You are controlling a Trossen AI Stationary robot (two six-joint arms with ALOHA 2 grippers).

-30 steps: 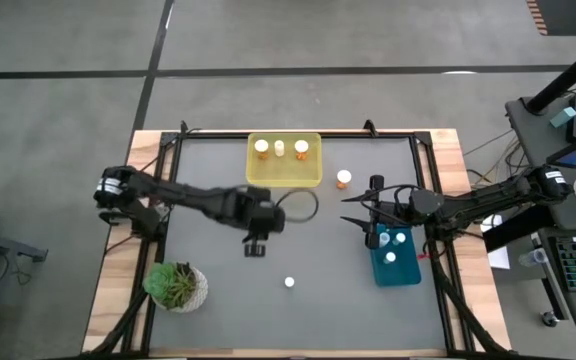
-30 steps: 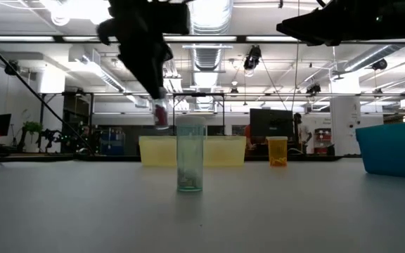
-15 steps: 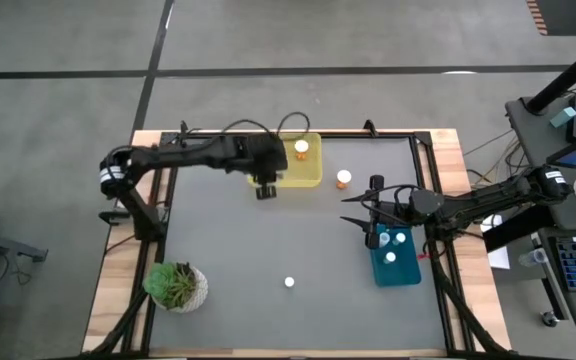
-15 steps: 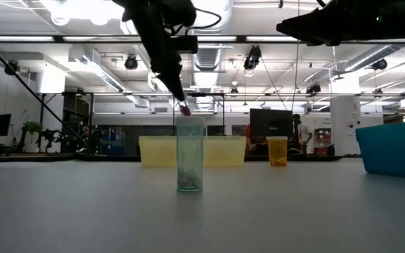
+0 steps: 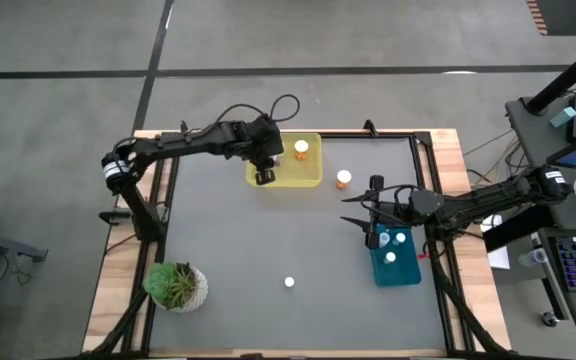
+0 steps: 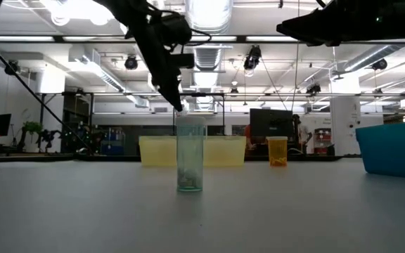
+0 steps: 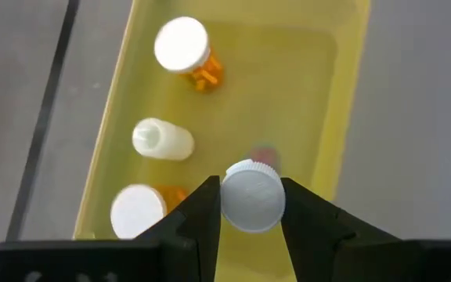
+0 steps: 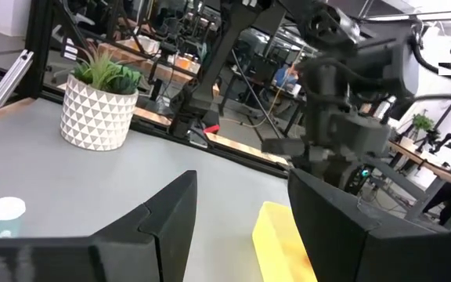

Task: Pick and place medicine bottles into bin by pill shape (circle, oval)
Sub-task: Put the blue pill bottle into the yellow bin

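1. The left end effector (image 7: pixel 250 205) has its two dark fingers pressed against a white-capped bottle (image 7: pixel 252 196).
2. Beneath it lies a yellow bin (image 7: pixel 319 94).
3. The bin contains two orange bottles (image 7: pixel 186 51) (image 7: pixel 141 210) and a small white bottle (image 7: pixel 161 140).
4. Grey worktop (image 7: pixel 421 125) flanks the bin.

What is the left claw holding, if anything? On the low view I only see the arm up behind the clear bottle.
Observer: The left wrist view shows the left claw shut on a white-capped bottle.
Operator: Is it over a bin?
Observer: Yes. From above, it hangs over the yellow bin at the far side of the table.
Operator: Where is the right claw?
Observer: The right claw waits open at the edge of the blue bin.
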